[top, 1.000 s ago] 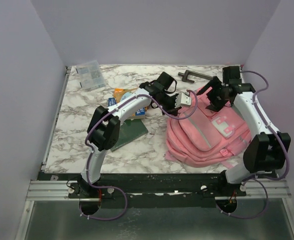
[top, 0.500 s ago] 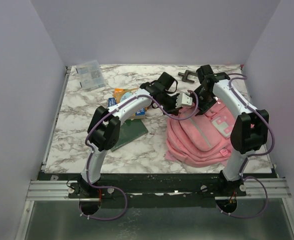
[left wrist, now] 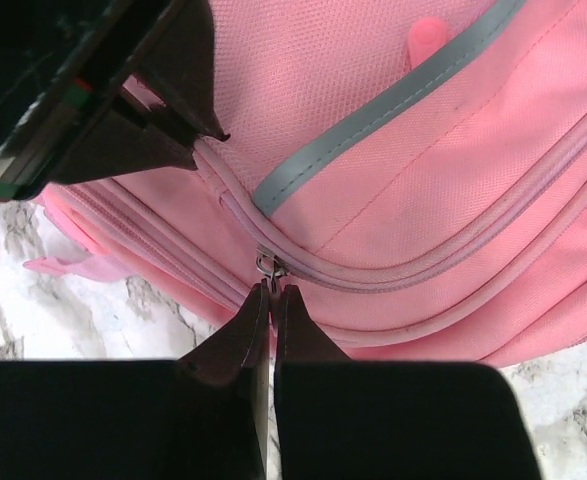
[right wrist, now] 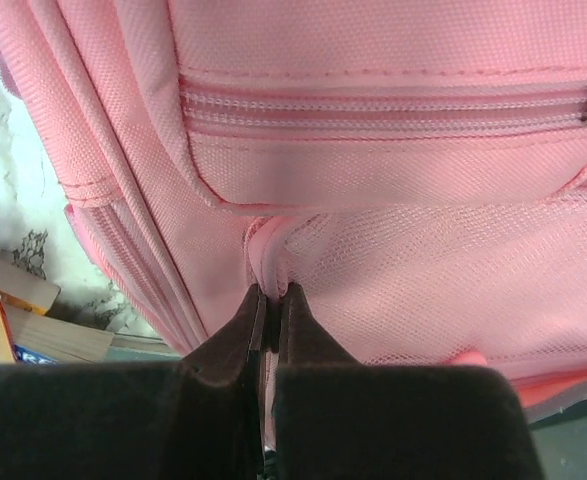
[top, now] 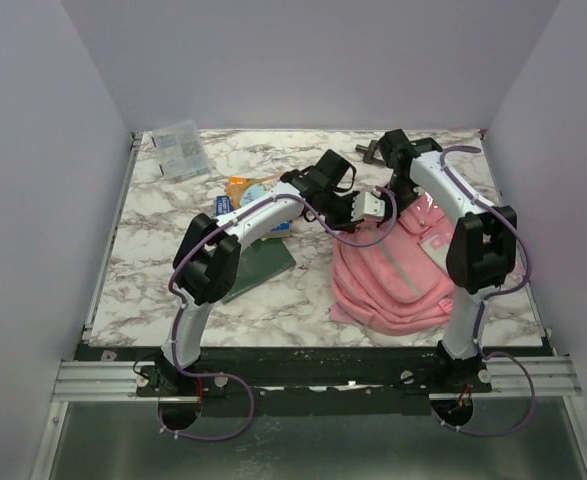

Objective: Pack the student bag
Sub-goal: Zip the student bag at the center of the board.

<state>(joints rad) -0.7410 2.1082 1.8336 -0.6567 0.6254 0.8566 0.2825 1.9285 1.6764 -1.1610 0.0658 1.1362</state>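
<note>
Packing barely begun: student bag (top: 403, 280) lies right of centre, looking zipped. Left gripper (left wrist: 270, 288) pinches its zipper pull (left wrist: 265, 266), right gripper (right wrist: 271, 291) clamps a fabric fold; books (top: 269, 260) wait outside, left.

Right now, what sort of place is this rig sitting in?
Probably a robot test cell, not a real classroom. Plain lilac walls box in a marble-pattern table, an aluminium rail runs along its near edge, and a pink student bag lies staged on top.
</note>
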